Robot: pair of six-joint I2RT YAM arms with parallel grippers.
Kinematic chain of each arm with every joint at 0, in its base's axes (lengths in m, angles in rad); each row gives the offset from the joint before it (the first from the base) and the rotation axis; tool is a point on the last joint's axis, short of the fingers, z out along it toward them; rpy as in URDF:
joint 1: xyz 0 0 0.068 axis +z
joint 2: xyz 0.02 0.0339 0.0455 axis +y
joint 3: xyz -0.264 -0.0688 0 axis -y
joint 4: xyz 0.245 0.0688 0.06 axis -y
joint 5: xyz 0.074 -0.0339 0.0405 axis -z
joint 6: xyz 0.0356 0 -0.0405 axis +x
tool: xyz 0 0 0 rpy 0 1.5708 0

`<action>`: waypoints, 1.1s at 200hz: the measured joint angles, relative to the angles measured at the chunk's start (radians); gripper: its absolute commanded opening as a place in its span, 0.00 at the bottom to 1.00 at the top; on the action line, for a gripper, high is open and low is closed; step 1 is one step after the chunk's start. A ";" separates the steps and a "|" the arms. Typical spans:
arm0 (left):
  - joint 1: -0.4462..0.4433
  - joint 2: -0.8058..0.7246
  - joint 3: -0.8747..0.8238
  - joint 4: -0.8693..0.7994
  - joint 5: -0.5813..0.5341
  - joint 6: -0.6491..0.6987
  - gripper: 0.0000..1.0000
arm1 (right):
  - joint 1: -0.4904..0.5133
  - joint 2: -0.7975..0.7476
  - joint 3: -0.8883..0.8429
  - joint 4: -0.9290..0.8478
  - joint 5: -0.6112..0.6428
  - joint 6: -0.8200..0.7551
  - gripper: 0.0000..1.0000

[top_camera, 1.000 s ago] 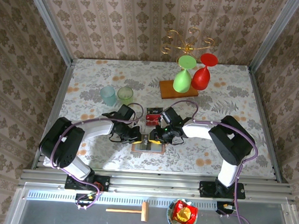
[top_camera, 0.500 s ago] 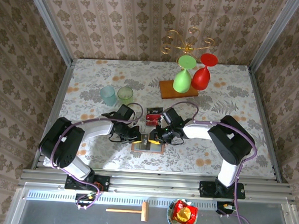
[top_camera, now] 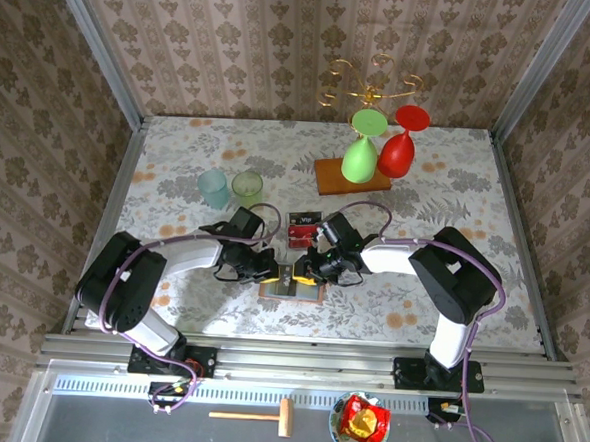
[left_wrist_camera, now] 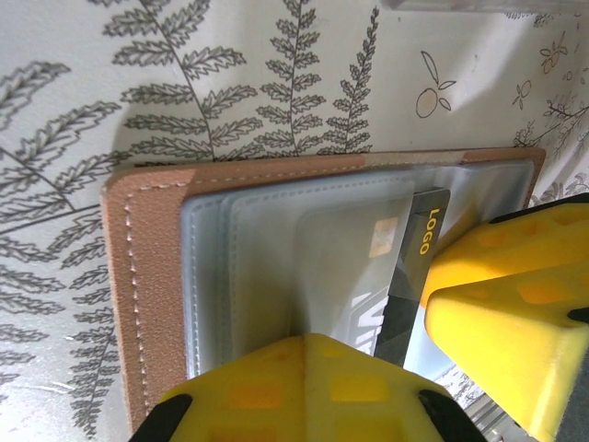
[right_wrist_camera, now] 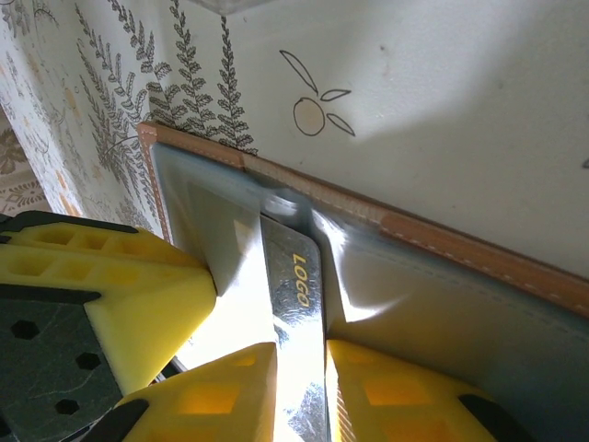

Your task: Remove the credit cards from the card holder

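Observation:
The brown leather card holder (top_camera: 296, 291) lies open on the tablecloth, its blue-grey lining up (left_wrist_camera: 147, 276) (right_wrist_camera: 460, 241). A dark credit card (left_wrist_camera: 419, 249) marked "LOGO" sticks partly out of a pocket. My right gripper (top_camera: 309, 270) (right_wrist_camera: 299, 354) is partly open over that card (right_wrist_camera: 299, 276), one yellow finger on each side. My left gripper (top_camera: 272, 272) (left_wrist_camera: 308, 343) is shut and presses its tips down on the lining beside the card. The right gripper's fingers (left_wrist_camera: 497, 285) sit close to the left one. A small stack of red credit cards (top_camera: 302, 228) lies on the table just behind the holder.
Behind the holder, a wooden board (top_camera: 350, 176) bears a green goblet (top_camera: 359, 157) and a red goblet (top_camera: 399, 152) under a gold rack (top_camera: 368, 85). Two small cups (top_camera: 214, 188) (top_camera: 247, 186) stand at the left. A wooden mallet (top_camera: 253, 415) and a bowl (top_camera: 363, 426) lie below the table's front rail.
Both grippers stay over the holder. The right gripper has edged slightly left, and the card's pale edge now shows between the two grippers.

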 measured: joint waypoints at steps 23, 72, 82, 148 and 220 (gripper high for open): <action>0.000 -0.002 -0.016 0.037 0.008 -0.012 0.06 | 0.000 0.000 0.000 -0.001 -0.001 0.000 0.22; 0.004 -0.013 -0.071 0.147 0.033 -0.056 0.06 | 0.006 0.000 0.000 0.000 -0.002 0.014 0.19; 0.006 -0.017 -0.082 0.163 0.037 -0.066 0.06 | 0.008 -0.001 0.000 -0.002 -0.002 0.021 0.17; 0.013 -0.060 -0.100 0.130 0.008 -0.073 0.06 | 0.016 -0.047 0.000 -0.033 0.003 0.026 0.07; 0.019 -0.095 -0.115 0.099 -0.014 -0.075 0.09 | -0.002 -0.122 -0.036 -0.086 0.008 -0.009 0.04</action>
